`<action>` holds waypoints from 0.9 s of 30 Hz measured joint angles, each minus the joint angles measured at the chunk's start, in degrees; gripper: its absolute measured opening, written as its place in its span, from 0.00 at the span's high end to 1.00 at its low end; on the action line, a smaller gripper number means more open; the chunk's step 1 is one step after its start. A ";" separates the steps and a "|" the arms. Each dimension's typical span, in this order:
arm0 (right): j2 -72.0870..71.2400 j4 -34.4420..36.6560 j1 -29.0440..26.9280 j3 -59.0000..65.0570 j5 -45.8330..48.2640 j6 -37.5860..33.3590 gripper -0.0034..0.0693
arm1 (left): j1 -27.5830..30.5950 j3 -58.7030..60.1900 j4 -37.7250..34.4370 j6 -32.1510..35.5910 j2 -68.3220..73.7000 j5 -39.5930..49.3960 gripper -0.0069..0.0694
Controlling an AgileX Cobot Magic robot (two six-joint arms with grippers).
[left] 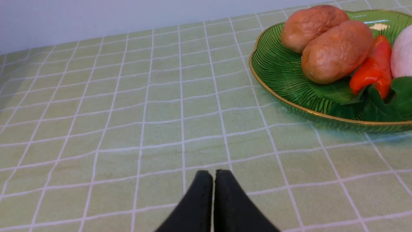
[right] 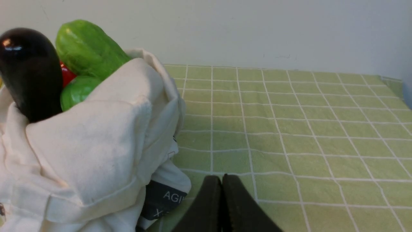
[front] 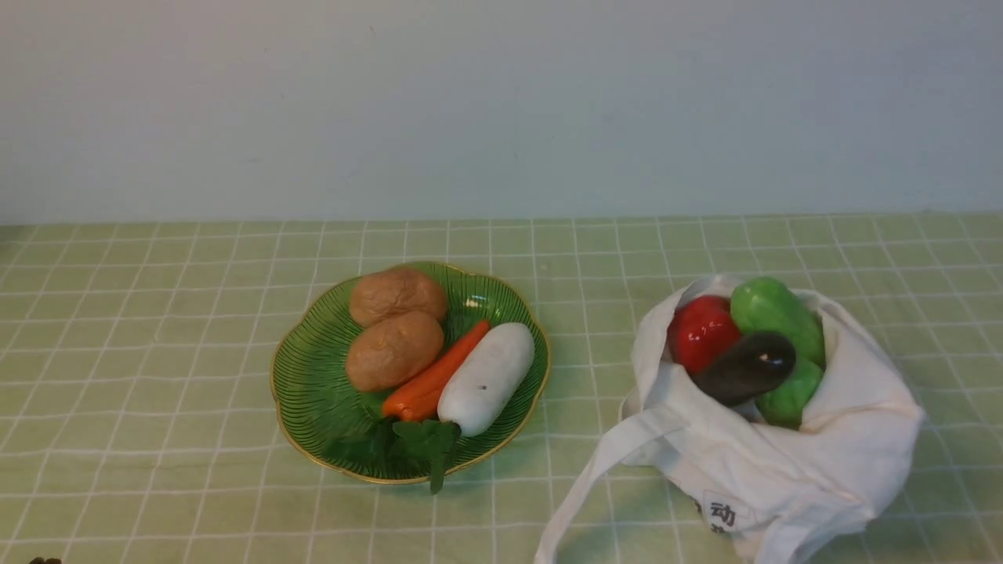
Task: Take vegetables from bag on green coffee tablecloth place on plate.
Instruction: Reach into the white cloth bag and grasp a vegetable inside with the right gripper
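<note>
Pale green cloth [front: 157,352] with a white grid covers the table up to a plain wall [front: 501,102]. In the front view, the plate [front: 313,392] sits left of centre. The bag [front: 823,454] sits to the right, well apart from the plate, with its mouth open and facing up. Bag contents are as follows: the eggplant [front: 744,366] lies tilted across the top, and the red vegetable [front: 700,333] sits behind it at the left side of the mouth. The first green vegetable [front: 772,309] is at the far rim, and the second green vegetable [front: 787,395] is under the eggplant at the near right. All four rest inside the bag. A strap [front: 595,478] trails from the bag toward the near edge, and a label [front: 725,513] with black characters shows on the near face. The plate holds two potatoes [front: 397,294], touching each other, with a carrot [front: 439,376] beside them. A white radish [front: 487,377] lies against the carrot, and dark leaves [front: 427,442] hang over the near rim. The left gripper [left: 213,172] is low over bare cloth, near the plate but apart from it. Its jaws are pressed together with only a hairline slit between them, and they hold nothing. The right gripper [right: 222,177] is low over the cloth just beside the bag, with its jaws likewise closed and empty.
</note>
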 joint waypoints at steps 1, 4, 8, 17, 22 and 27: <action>0.00 0.00 0.00 0.00 0.00 -0.08 0.97 | 0.00 0.00 0.00 0.00 0.00 0.00 0.92; 0.00 0.00 0.00 0.00 0.00 -0.26 0.97 | 0.00 0.00 0.00 0.00 0.00 0.00 0.92; 0.00 0.00 0.00 0.00 0.00 -0.28 0.97 | 0.00 0.00 0.00 0.00 0.00 0.00 0.92; 0.00 0.22 0.00 0.00 -0.11 0.16 0.97 | 0.00 0.00 0.00 0.00 0.00 0.00 0.92; 0.00 11.71 -0.06 0.27 -6.60 4.87 0.97 | 0.00 0.00 0.00 0.00 0.00 0.00 0.92; 0.00 30.75 -0.06 0.27 -18.61 9.86 0.97 | 0.00 0.00 0.00 0.00 0.00 0.00 0.92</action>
